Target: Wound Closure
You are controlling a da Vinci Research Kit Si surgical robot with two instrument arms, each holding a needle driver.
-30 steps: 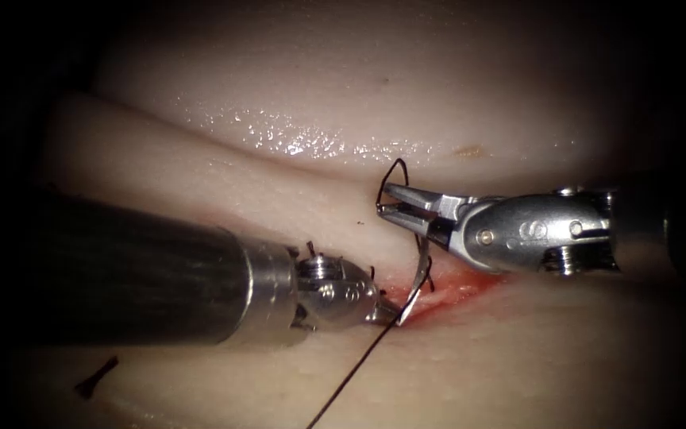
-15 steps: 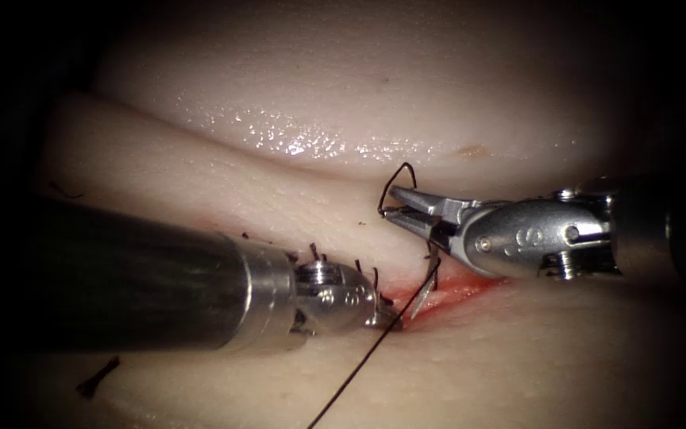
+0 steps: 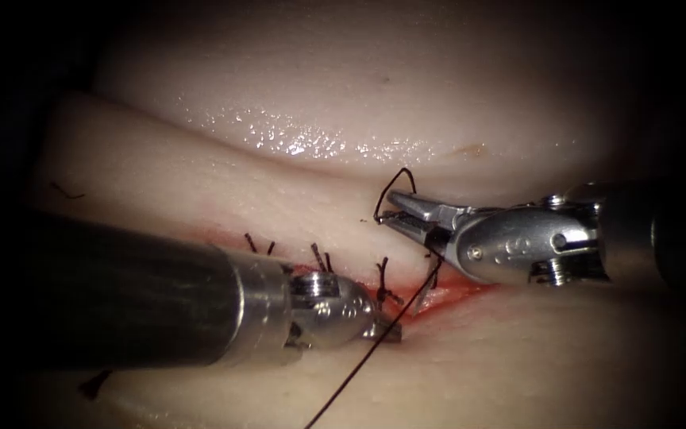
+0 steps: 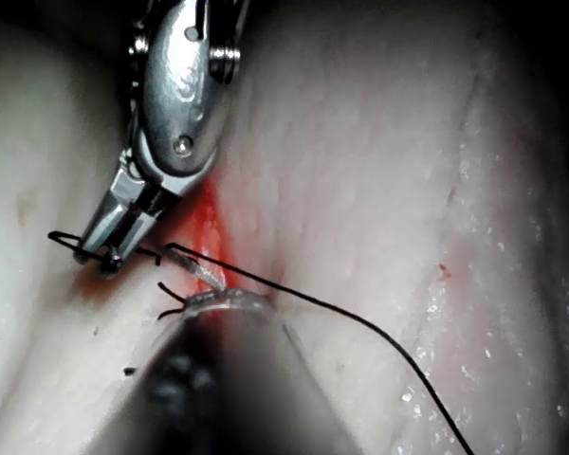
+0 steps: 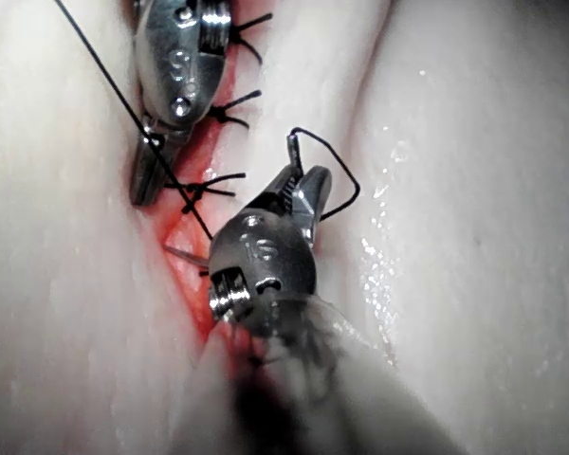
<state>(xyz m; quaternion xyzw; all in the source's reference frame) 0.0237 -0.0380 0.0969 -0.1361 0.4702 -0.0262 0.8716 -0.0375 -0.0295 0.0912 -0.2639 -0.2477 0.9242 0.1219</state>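
The cut (image 3: 454, 295), wet with red fluid, runs across the tissue (image 3: 295, 87). My left tool (image 3: 388, 331) rests at the cut's near edge with its jaws shut. The long thread (image 3: 359, 369) crosses over them and runs up under the right tool. The right tool (image 3: 391, 210) hovers above the cut, its jaws open, with a small loop of thread (image 3: 395, 179) at their tips. The needle (image 3: 423, 297) lies low in the cut, held by neither tool. Its point (image 5: 182, 254) sticks out beside the right tool (image 5: 299, 180). The left tool (image 5: 144, 185) is apart from it. The needle (image 4: 201, 270) lies between the left tool (image 4: 223, 301) and the right tool (image 4: 100, 254).
Several tied stitches (image 3: 319, 256) with short dark tails close the cut to the left of the needle. Loose cut ends of thread (image 3: 93, 385) lie on the tissue at the lower left and at the left (image 3: 65, 191). The left shaft (image 3: 121, 298) covers the left part of the cut.
The needle, which stood up out of the cut, has dropped low into it and now lies under the right tool. The left tool has slid down a little, uncovering more stitches.
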